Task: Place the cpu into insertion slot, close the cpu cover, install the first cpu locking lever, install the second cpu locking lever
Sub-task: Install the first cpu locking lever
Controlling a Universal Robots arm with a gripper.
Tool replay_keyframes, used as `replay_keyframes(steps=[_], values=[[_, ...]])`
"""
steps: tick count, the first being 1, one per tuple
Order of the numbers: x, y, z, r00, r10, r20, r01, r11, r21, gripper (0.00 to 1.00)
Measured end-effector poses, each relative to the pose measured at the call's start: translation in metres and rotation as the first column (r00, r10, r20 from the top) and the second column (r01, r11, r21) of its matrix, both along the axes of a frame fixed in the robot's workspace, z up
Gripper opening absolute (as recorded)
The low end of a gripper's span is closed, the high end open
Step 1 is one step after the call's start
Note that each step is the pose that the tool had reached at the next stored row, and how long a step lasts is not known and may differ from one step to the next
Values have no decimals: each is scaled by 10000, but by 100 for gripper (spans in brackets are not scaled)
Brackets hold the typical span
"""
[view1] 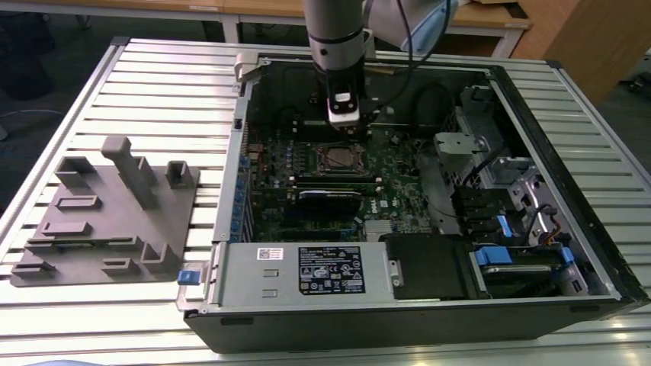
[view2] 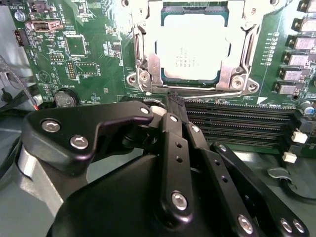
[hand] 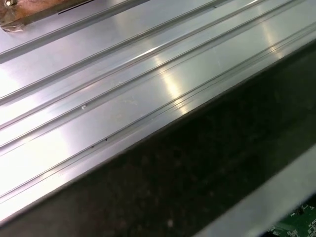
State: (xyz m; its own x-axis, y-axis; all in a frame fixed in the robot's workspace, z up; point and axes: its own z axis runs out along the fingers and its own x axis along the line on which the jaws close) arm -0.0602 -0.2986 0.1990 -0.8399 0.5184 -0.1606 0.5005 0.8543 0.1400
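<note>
The flat, dull silver cpu [view2: 192, 49] lies in the square insertion slot [view1: 316, 158] on the green board [view2: 89, 69]. The shiny metal cpu cover [view2: 146, 59] frames it. Just beside it is the black pincer [view2: 173, 98], tips pressed together.

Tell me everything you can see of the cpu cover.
The cpu cover is a thin, shiny silver metal frame with a large square window. In the second wrist view it lies flat on the green motherboard, closed down over the cpu, whose grey top shows through the window. Its rim laps the chip's edges. The gripper hangs close to one side of it; whether they touch cannot be told.
</note>
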Motion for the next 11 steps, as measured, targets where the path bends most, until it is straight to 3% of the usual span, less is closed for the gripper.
replay_keyframes(steps=[11], values=[[10,-17,-69,10000,-15,-3,15,10000,-22,11]])
